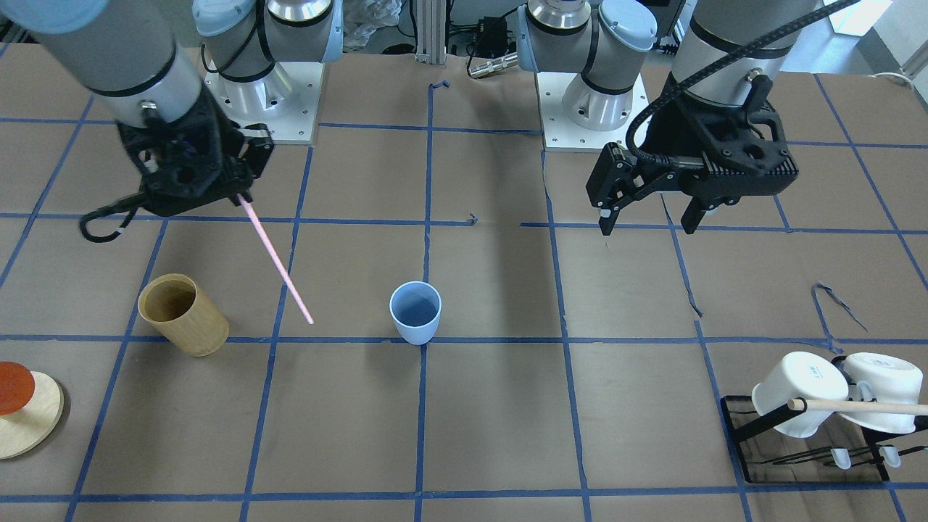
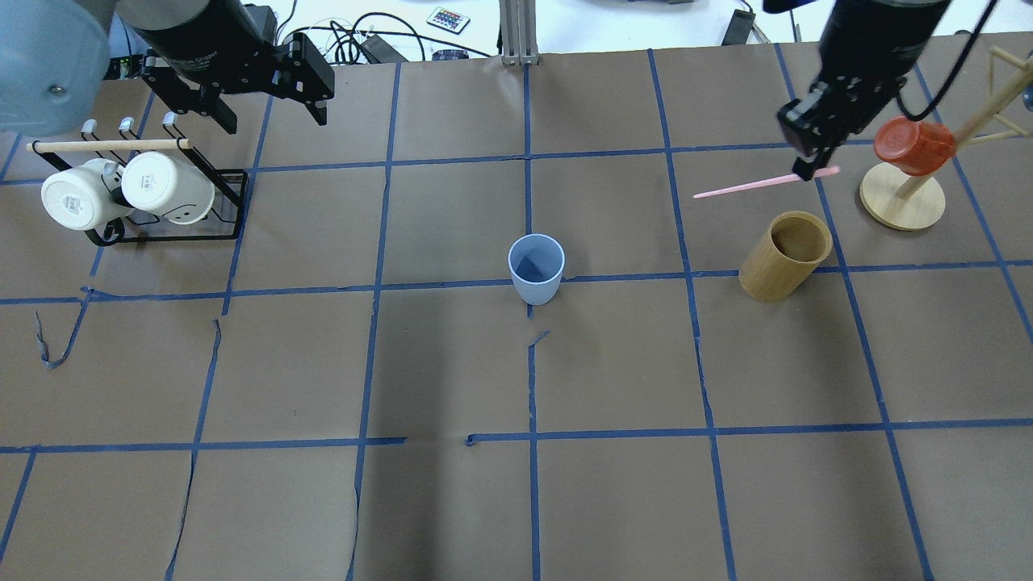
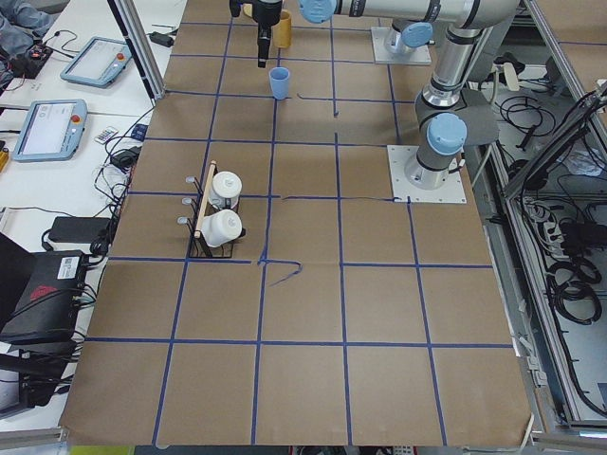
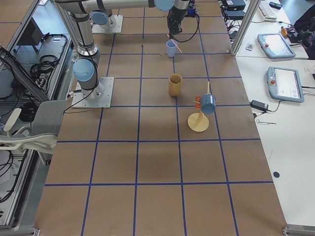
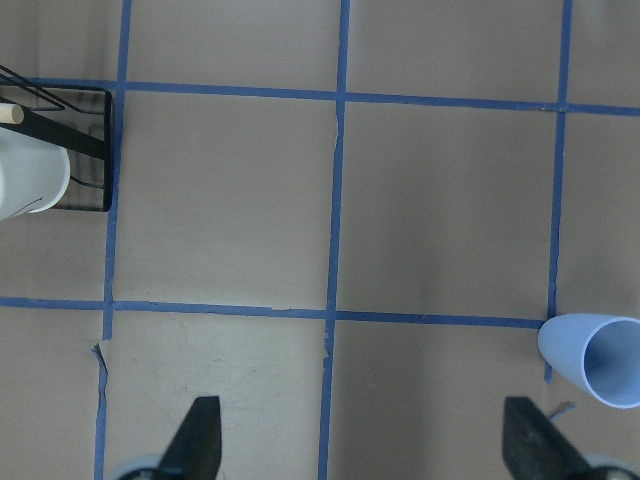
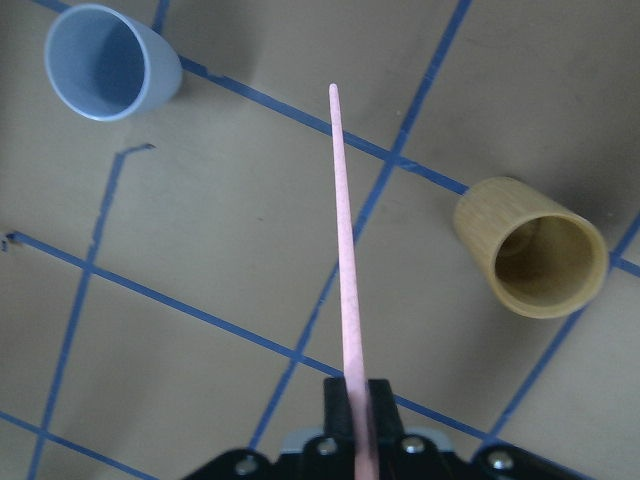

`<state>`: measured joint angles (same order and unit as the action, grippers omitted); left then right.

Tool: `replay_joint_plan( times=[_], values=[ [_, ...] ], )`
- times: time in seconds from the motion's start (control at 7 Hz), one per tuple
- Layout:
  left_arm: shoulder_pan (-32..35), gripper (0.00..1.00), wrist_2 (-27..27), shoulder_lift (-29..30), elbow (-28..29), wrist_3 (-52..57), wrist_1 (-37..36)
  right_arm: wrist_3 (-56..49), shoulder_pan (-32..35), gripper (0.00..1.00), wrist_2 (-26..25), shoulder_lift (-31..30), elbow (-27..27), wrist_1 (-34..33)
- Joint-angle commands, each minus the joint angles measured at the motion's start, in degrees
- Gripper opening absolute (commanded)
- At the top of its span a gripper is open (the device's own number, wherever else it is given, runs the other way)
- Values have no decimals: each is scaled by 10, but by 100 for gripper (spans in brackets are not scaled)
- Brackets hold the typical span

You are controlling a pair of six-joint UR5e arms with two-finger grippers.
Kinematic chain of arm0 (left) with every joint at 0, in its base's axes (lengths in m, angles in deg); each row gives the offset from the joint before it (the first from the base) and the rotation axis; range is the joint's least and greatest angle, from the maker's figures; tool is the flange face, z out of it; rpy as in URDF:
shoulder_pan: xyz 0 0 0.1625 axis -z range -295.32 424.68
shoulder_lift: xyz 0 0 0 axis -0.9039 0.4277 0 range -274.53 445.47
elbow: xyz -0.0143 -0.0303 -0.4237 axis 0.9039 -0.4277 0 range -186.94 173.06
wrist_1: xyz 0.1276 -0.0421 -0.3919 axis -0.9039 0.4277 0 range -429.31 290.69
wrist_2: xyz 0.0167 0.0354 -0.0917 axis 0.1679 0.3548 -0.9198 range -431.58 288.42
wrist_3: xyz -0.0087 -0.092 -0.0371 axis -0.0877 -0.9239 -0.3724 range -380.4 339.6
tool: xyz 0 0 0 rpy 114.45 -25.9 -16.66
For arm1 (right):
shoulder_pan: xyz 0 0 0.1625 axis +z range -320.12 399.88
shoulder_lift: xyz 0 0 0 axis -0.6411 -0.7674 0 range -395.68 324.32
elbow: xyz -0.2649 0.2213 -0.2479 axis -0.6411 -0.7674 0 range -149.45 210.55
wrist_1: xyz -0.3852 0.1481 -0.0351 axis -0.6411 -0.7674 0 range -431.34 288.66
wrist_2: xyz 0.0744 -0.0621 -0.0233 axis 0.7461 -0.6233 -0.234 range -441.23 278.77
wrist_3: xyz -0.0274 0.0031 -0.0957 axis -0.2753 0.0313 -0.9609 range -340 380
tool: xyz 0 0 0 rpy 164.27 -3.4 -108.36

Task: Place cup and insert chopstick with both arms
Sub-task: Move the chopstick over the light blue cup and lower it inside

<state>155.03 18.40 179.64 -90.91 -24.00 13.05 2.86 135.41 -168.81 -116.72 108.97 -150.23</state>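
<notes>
Right gripper (image 1: pixel 241 194) clamped on the upper end of the pink chopstick (image 1: pixel 279 267), which slants down toward the upright blue cup (image 1: pixel 415 312) at table centre; left gripper (image 1: pixel 645 221) empty, jaws apart. The chopstick is probably light, stiff and slick; held at one end, it may pivot; the cup looks light, easily tipped.

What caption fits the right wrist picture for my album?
Right hand grips a pink chopstick, pointing between the blue cup and wooden cup.

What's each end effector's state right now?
Left end effector: open, holding nothing.
Right end effector: closed on the pink chopstick.
</notes>
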Motion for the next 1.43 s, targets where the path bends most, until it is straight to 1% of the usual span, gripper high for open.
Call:
replay_joint_plan(
  times=[0.0,0.43,0.71,1.0,1.29],
  values=[
    [0,100,0,-1,-1,0,0,117,95,0,14,31,1,-46],
    [0,100,0,-1,-1,0,0,158,119,0,24,38,8,-38],
    [0,100,1,-1,-1,0,0,159,120,0,26,40,22,-39],
    [0,100,0,-1,-1,0,0,160,120,0,43,40,23,-16],
    [0,100,0,-1,-1,0,0,159,120,0,44,39,23,0]
  ],
)
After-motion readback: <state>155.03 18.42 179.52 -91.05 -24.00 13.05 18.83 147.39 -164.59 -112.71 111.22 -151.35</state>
